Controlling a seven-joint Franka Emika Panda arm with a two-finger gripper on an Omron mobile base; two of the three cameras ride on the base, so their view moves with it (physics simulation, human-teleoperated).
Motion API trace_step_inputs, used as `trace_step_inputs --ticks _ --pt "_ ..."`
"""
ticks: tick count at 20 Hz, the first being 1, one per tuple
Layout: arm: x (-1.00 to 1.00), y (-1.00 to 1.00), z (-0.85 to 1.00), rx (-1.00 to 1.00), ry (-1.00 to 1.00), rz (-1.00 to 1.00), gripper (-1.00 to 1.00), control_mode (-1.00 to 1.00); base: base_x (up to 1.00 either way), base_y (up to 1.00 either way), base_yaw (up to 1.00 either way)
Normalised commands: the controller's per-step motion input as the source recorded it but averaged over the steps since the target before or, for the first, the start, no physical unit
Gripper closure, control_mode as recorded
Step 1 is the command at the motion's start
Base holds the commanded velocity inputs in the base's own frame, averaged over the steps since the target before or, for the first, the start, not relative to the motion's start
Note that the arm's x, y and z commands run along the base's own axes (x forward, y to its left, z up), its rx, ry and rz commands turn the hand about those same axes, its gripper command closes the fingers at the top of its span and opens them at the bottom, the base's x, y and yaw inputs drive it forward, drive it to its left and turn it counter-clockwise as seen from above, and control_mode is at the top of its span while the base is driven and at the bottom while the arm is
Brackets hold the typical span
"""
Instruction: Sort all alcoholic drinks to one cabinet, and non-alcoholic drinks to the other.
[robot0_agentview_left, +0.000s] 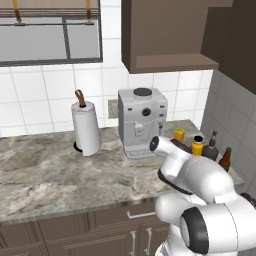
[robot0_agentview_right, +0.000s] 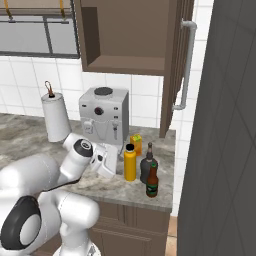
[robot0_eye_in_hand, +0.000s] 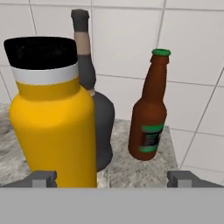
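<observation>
In the hand view, the yellow bottle (robot0_eye_in_hand: 54, 118) stands on the counter (robot0_eye_in_hand: 131, 173) nearest the camera, left of centre between the open jaws, which grip nothing. The black bottle (robot0_eye_in_hand: 98, 127) stands just behind it, partly hidden. The brown beer bottle (robot0_eye_in_hand: 150, 109) stands apart to the right, inside the right fingertip (robot0_eye_in_hand: 183, 178). In the right base view, the juice carton (robot0_agentview_right: 136, 144) stands behind them below the open cabinet (robot0_agentview_right: 125, 65).

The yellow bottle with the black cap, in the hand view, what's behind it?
Behind the yellow bottle stands the squat black bottle: its neck, dark cap and right side show. Its left side and label are covered. The brown beer bottle stands apart, to the right.
</observation>
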Motion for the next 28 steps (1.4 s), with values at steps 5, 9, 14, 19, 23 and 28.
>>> trace_step_inputs --ticks 5,9,14,19,23,28 --pt "0.08 -0.04 -0.08 0.00 0.00 0.00 -1.00 -1.00 0.00 0.00 0.00" --pt "0.08 0.00 -0.07 0.00 0.00 0.00 -1.00 -1.00 0.00 0.00 0.00" --pt "0.05 0.00 -0.06 0.00 0.00 0.00 -1.00 -1.00 0.00 0.00 0.00" --pt "0.04 0.00 -0.05 0.00 0.00 0.00 -1.00 -1.00 0.00 0.00 0.00" --pt "0.04 0.01 -0.03 0.00 -0.02 0.00 -1.00 -1.00 0.00 0.00 0.00" --pt "0.05 0.01 0.00 0.00 -0.02 0.00 -1.00 -1.00 0.00 0.00 0.00"
